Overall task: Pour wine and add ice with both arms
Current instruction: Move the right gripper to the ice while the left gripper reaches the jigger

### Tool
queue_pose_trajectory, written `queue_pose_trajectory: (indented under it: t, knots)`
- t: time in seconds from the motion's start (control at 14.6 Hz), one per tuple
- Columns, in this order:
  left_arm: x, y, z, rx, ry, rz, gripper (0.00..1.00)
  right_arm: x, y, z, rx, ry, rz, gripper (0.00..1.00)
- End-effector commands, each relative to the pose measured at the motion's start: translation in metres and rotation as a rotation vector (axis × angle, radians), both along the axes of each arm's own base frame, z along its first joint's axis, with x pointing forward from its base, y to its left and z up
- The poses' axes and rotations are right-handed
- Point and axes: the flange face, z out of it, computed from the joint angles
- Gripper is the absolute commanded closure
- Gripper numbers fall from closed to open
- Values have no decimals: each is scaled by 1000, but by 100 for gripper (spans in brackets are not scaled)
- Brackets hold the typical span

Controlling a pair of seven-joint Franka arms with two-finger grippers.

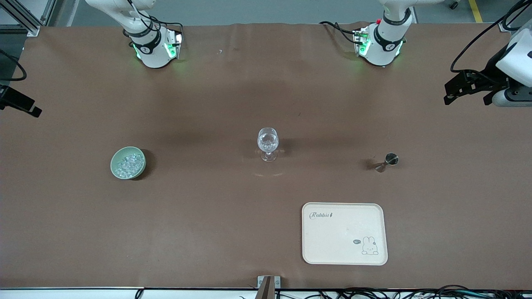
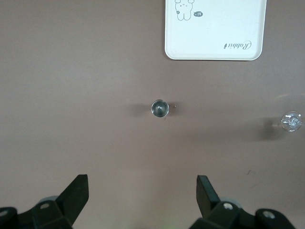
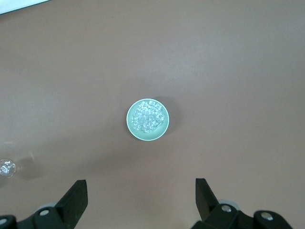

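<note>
The ice (image 1: 128, 165) is a glittering heap in a pale green bowl (image 1: 117, 154) toward the right arm's end; it also shows in the right wrist view (image 3: 148, 118). A clear stemmed glass (image 1: 267, 143) stands mid-table. A small metal jigger (image 1: 390, 160) stands toward the left arm's end and shows in the left wrist view (image 2: 159, 108). My left gripper (image 2: 143, 183) is open and empty, high above the table short of the jigger; it shows at the front view's edge (image 1: 465, 99). My right gripper (image 3: 141, 186) is open and empty, high above the table short of the bowl.
A cream tray (image 1: 316, 249) with a rabbit print lies nearer the front camera than the jigger. The glass shows at the edge of both wrist views (image 2: 290, 121) (image 3: 7, 167). Brown cloth covers the table. The arm bases (image 1: 153, 50) (image 1: 380, 45) stand along the table's edge farthest from the front camera.
</note>
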Motion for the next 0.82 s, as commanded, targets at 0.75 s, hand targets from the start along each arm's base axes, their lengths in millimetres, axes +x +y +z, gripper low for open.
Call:
queue_pose_trajectory:
  t: [0.75]
  knots:
    - [56, 103, -110, -71, 216, 210, 0, -7, -11, -11, 10, 15, 80, 0]
